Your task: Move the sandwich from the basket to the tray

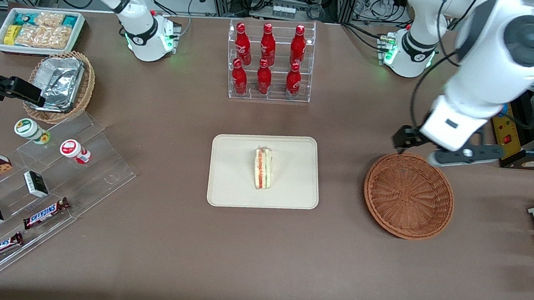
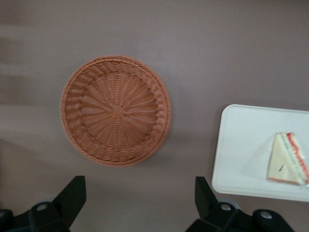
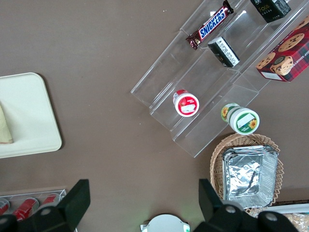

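Resting on the tray (image 1: 234, 186): sandwich (image 1: 262, 168), delivered. Basket (image 1: 408, 196) empty; gripper (image 2: 140, 200) above it, released, holding nothing. Risk: low, a stray descent nudging the basket.

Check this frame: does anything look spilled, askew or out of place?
Nothing stands out. The triangular white-bread sandwich lies intact on the cream rectangular tray; the round reddish-brown wicker basket sits upright and empty. The left gripper hovers open above the table beside the basket.
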Robot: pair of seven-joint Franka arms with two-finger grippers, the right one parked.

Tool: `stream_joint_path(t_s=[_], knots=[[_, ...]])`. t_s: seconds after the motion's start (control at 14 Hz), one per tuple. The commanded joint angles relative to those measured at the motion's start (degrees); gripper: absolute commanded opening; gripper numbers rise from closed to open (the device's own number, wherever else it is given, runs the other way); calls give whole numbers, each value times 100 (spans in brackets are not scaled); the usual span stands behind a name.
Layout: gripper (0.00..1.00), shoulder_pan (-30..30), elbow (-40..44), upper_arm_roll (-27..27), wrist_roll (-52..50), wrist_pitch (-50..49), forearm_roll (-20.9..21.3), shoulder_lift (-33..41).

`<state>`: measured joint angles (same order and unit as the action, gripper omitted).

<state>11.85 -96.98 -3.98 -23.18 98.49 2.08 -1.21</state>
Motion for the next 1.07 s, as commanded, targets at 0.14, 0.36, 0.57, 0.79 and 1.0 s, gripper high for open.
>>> stream_joint_path(t_s=[0.14,0.36,0.57,0.79,1.0], knots=[[99,-727,-277,10,1472,-304,-235,507],[99,-1035,-339,29,1825,-391,-235,648],[99,-1255,-234,-15,1914,-339,-226,596],[99,-1264,126,-15,1923,-400,-174,394],[99,-1247,311,2,1905,-418,-147,323]])
